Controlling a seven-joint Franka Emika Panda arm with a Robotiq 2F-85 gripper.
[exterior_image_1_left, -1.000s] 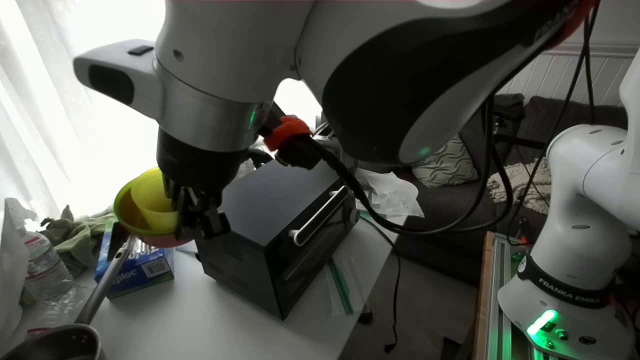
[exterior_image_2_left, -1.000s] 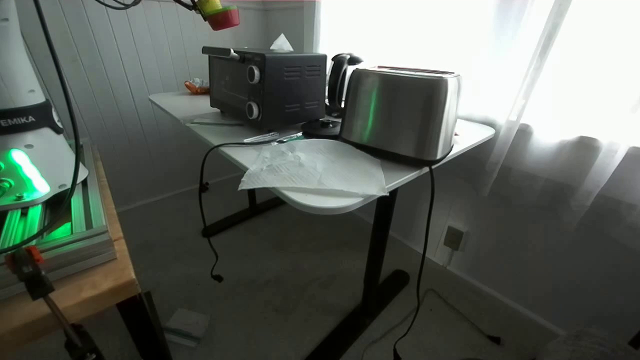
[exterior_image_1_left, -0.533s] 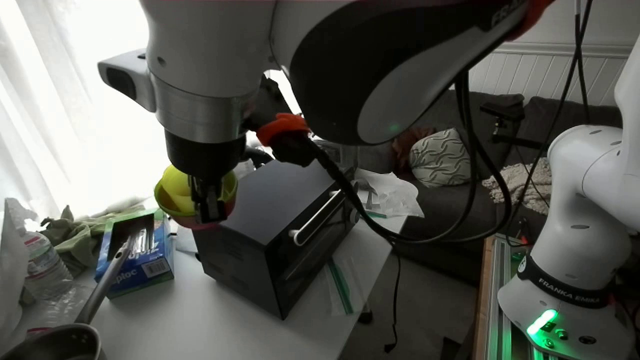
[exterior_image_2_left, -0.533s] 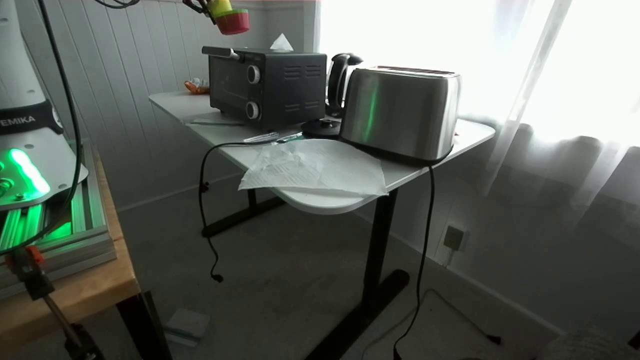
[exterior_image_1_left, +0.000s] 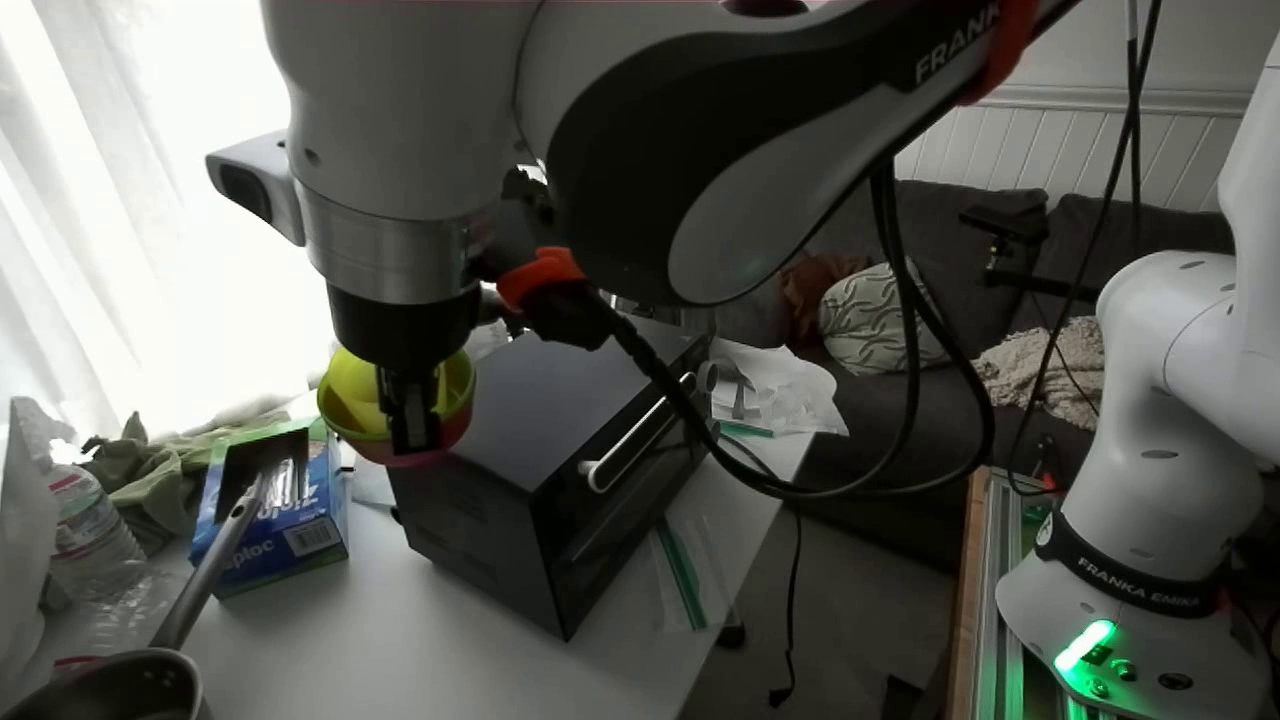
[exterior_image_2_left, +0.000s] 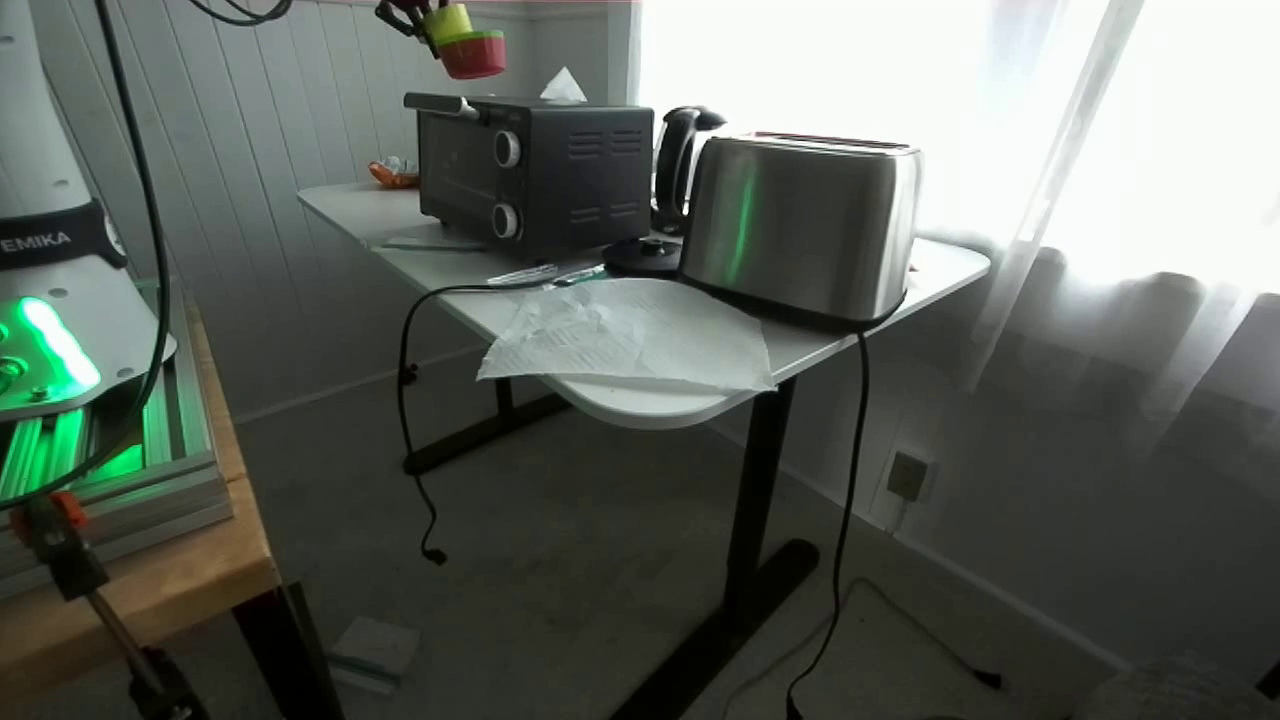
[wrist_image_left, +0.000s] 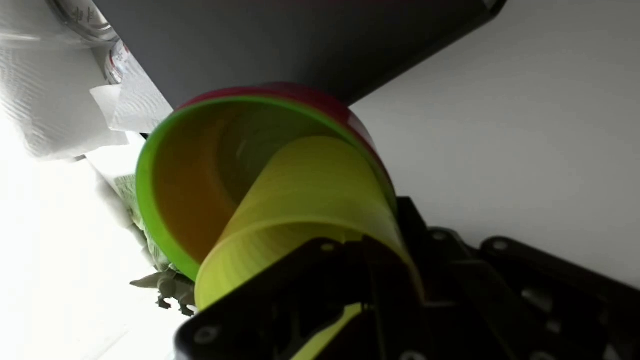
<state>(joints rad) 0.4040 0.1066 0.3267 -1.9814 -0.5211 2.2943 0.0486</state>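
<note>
Yellow cup (wrist_image_left: 310, 185) in green-rimmed bowl (wrist_image_left: 180, 205), hand (wrist_image_left: 392, 225) clamped on both; blue box (exterior_image_1_left: 285, 530) in exterior view only.

We've got a white counter (exterior_image_1_left: 420, 640) on black legs (exterior_image_2_left: 757, 490), and it's pretty crowded. We see a dark toaster oven (exterior_image_1_left: 545, 450) sitting on it, with an opened blue Ziploc box (exterior_image_1_left: 280, 552) just beside, plus a clear plastic bottle (exterior_image_1_left: 88, 520) and a pan (exterior_image_1_left: 150, 680) only partly in view. A flat see-through zip bag (exterior_image_1_left: 684, 577) lies right in front of the oven. Over by the steel toaster (exterior_image_2_left: 800, 230), some white paper (exterior_image_2_left: 640, 335) droops off the edge, and a black cord (exterior_image_2_left: 470, 288) hangs down.
</note>
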